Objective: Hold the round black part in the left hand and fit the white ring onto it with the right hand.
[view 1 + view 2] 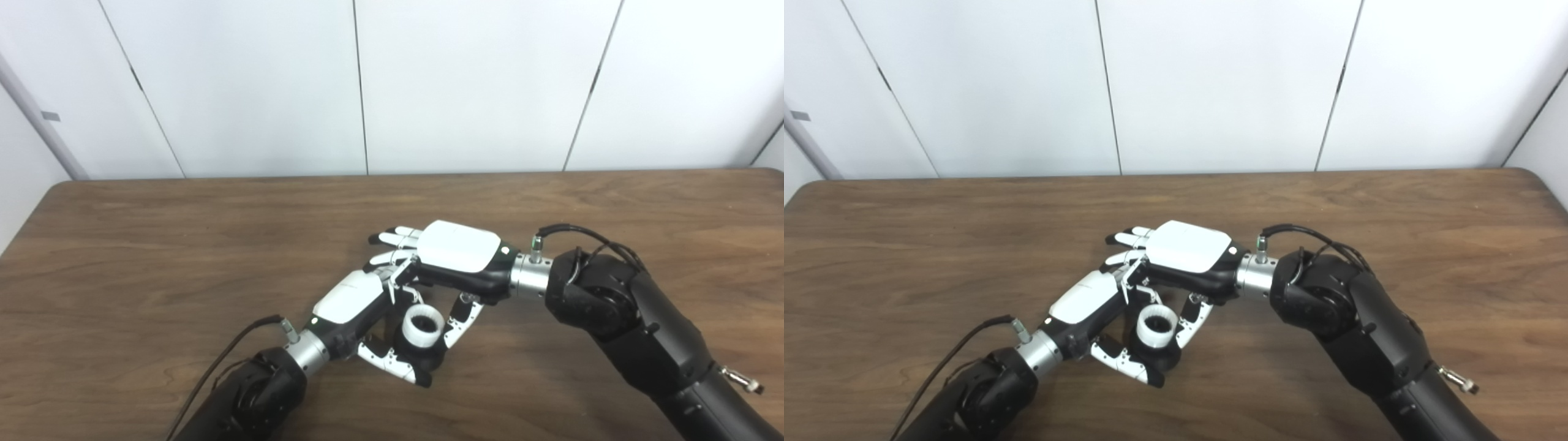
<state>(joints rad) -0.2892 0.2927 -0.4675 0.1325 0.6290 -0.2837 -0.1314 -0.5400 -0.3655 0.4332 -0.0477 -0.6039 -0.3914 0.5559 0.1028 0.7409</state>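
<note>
Two parts meet near the table's point(184, 233) middle, toward its front edge: white ring point(423, 324) seated atop the round black part point(429, 355), which the left hand point(367, 318) grips. Right hand point(456, 257) hovers, fingers spread; its thumb beside the ring could tilt it off.

Over the brown wooden table point(968, 233), the left hand point(1102, 318) closes around the round black part point(1162, 356) with the white ring point(1156, 325) sitting on its top, while the right hand point(1182, 260) hovers palm-down just above, fingers extended, its thumb beside the ring.
</note>
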